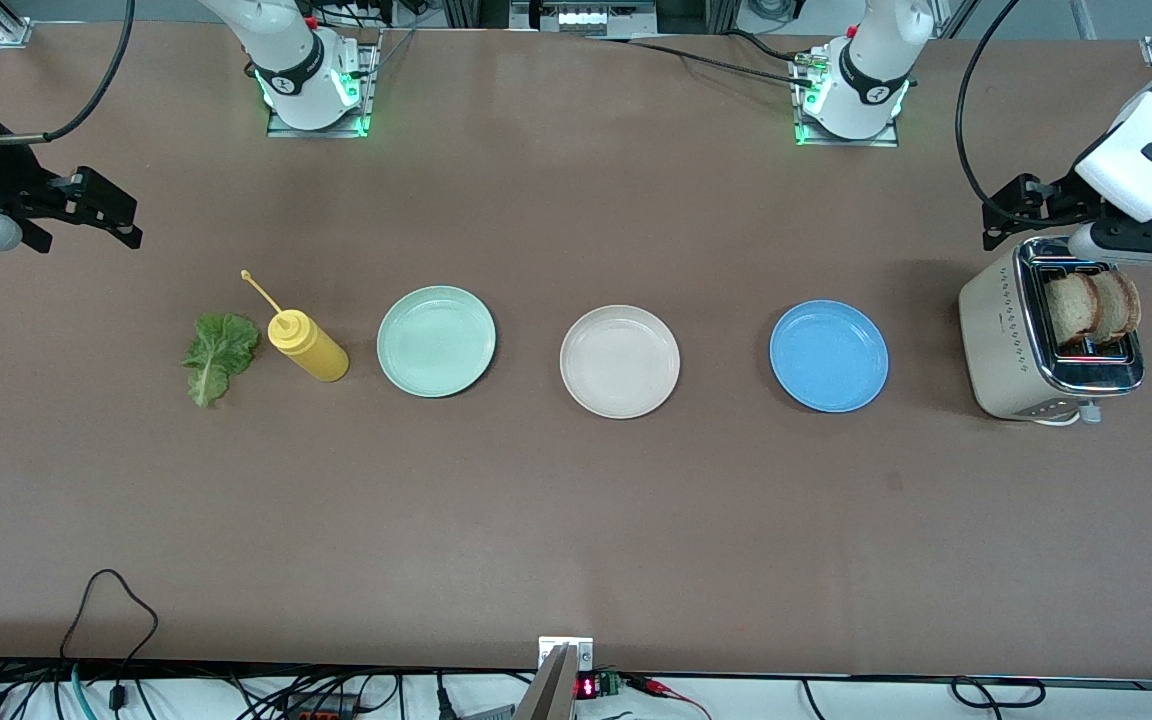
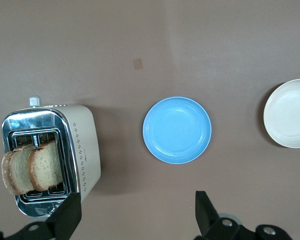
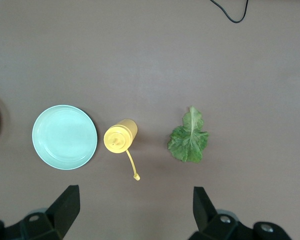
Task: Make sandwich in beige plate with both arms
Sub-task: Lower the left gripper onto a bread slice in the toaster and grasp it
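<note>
The beige plate [image 1: 620, 361] [image 2: 290, 114] lies bare in the middle of the table. Two bread slices [image 1: 1091, 308] [image 2: 32, 167] stand upright in the slots of a cream toaster [image 1: 1006, 350] [image 2: 82, 145] at the left arm's end. A green lettuce leaf [image 1: 219, 355] [image 3: 189, 140] lies flat on the table toward the right arm's end. My left gripper [image 1: 1004, 215] [image 2: 136, 212] hangs open and empty in the air beside the toaster. My right gripper [image 1: 126, 218] [image 3: 135, 207] hangs open and empty over the table's right-arm end, close to the lettuce.
A mint green plate [image 1: 436, 341] [image 3: 65, 136] and a blue plate [image 1: 829, 356] [image 2: 177, 130] flank the beige one. A yellow squeeze bottle [image 1: 308, 346] [image 3: 120, 137] stands between lettuce and green plate. A black cable [image 1: 116, 600] loops onto the table's camera-side edge.
</note>
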Controlling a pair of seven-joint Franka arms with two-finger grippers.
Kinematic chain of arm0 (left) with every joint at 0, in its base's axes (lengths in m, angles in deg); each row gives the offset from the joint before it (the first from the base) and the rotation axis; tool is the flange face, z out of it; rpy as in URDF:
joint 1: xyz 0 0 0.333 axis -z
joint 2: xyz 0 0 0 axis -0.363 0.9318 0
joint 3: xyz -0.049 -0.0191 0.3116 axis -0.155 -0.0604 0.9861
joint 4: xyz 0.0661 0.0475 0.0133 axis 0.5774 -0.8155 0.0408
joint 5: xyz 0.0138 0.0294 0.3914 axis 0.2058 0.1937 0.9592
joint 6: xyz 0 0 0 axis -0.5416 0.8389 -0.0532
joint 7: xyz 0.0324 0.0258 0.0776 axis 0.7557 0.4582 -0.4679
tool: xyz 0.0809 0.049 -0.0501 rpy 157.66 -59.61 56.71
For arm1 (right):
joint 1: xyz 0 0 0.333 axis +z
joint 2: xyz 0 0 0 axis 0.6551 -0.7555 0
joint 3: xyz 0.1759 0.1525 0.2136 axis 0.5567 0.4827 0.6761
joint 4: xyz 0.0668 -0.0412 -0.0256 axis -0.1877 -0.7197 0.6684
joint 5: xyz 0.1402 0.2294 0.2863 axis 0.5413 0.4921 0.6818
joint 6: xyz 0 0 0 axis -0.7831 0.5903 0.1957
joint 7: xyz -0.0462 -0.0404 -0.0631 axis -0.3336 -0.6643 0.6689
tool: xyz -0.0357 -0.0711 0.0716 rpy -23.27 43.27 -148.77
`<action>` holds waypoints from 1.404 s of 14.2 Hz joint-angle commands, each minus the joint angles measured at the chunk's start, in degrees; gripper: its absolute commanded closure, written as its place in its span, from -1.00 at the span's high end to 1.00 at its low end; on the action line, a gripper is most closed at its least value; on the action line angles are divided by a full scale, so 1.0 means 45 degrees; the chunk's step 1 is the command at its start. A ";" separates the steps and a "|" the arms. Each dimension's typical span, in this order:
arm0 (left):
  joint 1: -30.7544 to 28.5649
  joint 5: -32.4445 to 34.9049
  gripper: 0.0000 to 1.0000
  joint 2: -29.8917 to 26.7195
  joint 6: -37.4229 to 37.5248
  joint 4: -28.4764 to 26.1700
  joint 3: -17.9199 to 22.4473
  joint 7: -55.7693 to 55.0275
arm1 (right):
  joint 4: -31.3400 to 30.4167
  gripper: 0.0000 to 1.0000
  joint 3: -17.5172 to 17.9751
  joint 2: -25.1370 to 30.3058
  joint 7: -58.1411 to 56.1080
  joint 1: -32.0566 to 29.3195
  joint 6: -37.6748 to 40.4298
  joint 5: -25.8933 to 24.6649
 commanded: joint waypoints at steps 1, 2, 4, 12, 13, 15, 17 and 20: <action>0.0015 -0.0122 1.00 0.0229 0.0326 0.0494 -0.0014 0.0064 | -0.0174 1.00 -0.0039 0.0227 0.0015 0.0059 -0.0058 0.0019; 0.0015 -0.0122 1.00 0.0229 0.0326 0.0513 -0.0014 0.0025 | -0.0174 1.00 -0.0020 0.0227 0.0093 0.0078 -0.0038 0.0019; 0.0015 -0.0103 1.00 0.0229 0.0326 0.0513 0.0005 0.0025 | -0.0174 1.00 -0.0019 0.0207 0.0094 0.0078 -0.0038 0.0019; 0.0015 -0.0122 1.00 0.0675 0.1322 0.0513 0.0044 -0.0112 | -0.0135 1.00 -0.0019 0.0168 -0.0023 0.0059 -0.0019 0.0077; 0.0015 -0.0142 1.00 0.0813 0.1322 0.0532 0.0044 -0.0112 | -0.0135 1.00 -0.0019 0.0149 -0.0081 0.0059 0.0020 0.0077; 0.0034 -0.0123 1.00 0.0873 0.1322 0.0629 0.0064 -0.0170 | -0.0174 1.00 -0.0019 0.0090 -0.0101 0.0059 0.0021 0.0077; -0.0004 -0.0006 1.00 0.1339 0.1342 0.0630 0.0083 -0.0171 | -0.0174 1.00 -0.0019 0.0032 -0.0082 0.0059 -0.0018 0.0077; -0.0647 0.0559 1.00 0.1692 0.1342 0.0591 0.0103 0.0121 | -0.0194 1.00 -0.0019 -0.0203 -0.0121 0.0059 0.0001 0.0077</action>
